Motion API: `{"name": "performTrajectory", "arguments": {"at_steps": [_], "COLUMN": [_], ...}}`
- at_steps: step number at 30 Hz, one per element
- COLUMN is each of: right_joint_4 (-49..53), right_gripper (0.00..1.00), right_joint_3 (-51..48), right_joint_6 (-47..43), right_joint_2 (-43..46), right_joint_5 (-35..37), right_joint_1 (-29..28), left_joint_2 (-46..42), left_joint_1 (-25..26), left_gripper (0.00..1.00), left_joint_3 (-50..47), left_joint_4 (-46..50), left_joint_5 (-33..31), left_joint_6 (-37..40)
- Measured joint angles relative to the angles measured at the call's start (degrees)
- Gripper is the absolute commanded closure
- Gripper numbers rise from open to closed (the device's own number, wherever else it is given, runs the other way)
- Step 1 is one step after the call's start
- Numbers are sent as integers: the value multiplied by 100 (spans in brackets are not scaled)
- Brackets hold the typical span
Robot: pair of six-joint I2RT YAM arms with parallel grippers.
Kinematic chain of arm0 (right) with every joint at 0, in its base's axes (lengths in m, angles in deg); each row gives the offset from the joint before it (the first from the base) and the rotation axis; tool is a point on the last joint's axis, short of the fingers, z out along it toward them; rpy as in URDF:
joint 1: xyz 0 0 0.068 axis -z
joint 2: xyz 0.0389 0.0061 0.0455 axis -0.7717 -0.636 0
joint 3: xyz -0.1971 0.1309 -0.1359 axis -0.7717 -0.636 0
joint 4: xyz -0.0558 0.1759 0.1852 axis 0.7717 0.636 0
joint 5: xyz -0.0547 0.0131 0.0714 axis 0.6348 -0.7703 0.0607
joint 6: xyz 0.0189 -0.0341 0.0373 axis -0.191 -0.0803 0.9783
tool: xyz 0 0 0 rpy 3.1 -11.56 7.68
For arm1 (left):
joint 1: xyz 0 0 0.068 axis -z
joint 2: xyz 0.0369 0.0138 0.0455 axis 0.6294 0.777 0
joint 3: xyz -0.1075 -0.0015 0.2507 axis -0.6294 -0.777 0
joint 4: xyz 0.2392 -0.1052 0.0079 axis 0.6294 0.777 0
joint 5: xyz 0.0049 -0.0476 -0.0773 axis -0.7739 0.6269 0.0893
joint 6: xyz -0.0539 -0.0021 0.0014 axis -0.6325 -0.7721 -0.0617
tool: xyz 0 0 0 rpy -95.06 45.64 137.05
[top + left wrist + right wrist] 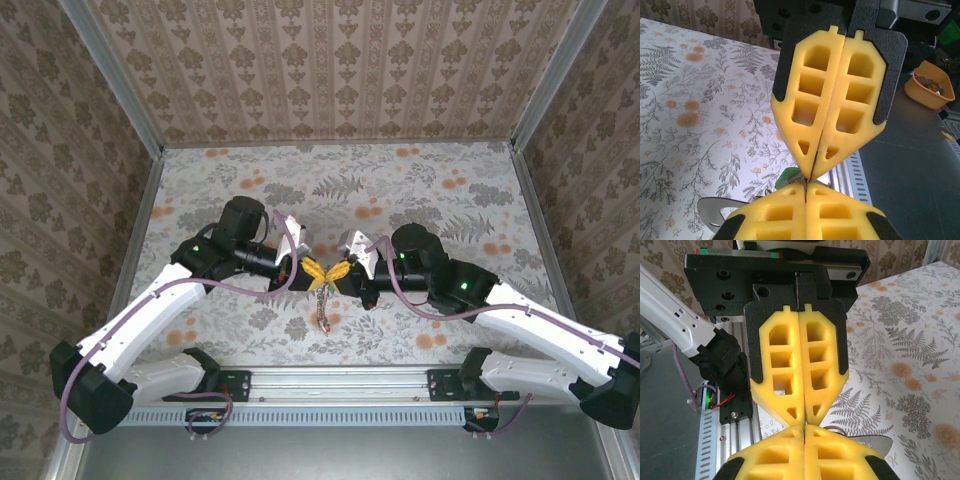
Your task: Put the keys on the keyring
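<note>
My left gripper (pixel 313 268) and right gripper (pixel 337 270) meet tip to tip above the near middle of the table, both shut. The keyring (pixel 322 298) hangs below them with keys (pixel 324 320) dangling from it, one of them reddish. In the left wrist view a thin metal edge (pixel 805 192) runs between my left gripper's (pixel 805 187) fingers and up into the right gripper's (pixel 809 175) fingers. A green key head (pixel 785 177) sits just beneath the tips. In the right wrist view a curved wire of the keyring (pixel 835 429) shows beside my right gripper (pixel 804 429). What exactly each pinches is hidden.
A flat grey metal piece (pixel 710 210) hangs under the grippers, the same flat piece (pixel 875 442) showing in the right wrist view. The floral tablecloth (pixel 420 190) lies below. Patterned walls enclose the table. An orange bowl (pixel 929 90) sits off the table beyond the front rail (pixel 340 385).
</note>
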Motion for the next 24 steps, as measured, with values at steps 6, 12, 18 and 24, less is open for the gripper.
{"name": "performTrajectory", "arguments": {"at_steps": [6,12,18,24], "right_joint_4": [4,24,31,26], "right_gripper": [100,100,100,100], "right_joint_3": [2,2,2,2], "right_joint_6": [-138,-302,-413,-525], "right_joint_2": [7,68,144,216], "right_joint_5": [2,0,0,4], "right_joint_1": [-48,-81,-116,-140], "left_joint_2": [0,0,0,2], "left_joint_1": [0,0,-4,-33], "left_gripper": [100,100,100,100], "left_joint_3": [0,0,0,0], "left_joint_4": [42,33,-11,-94], "left_joint_5": [52,173,302,437], "left_joint_6": [0,-66,-111,-151]}}
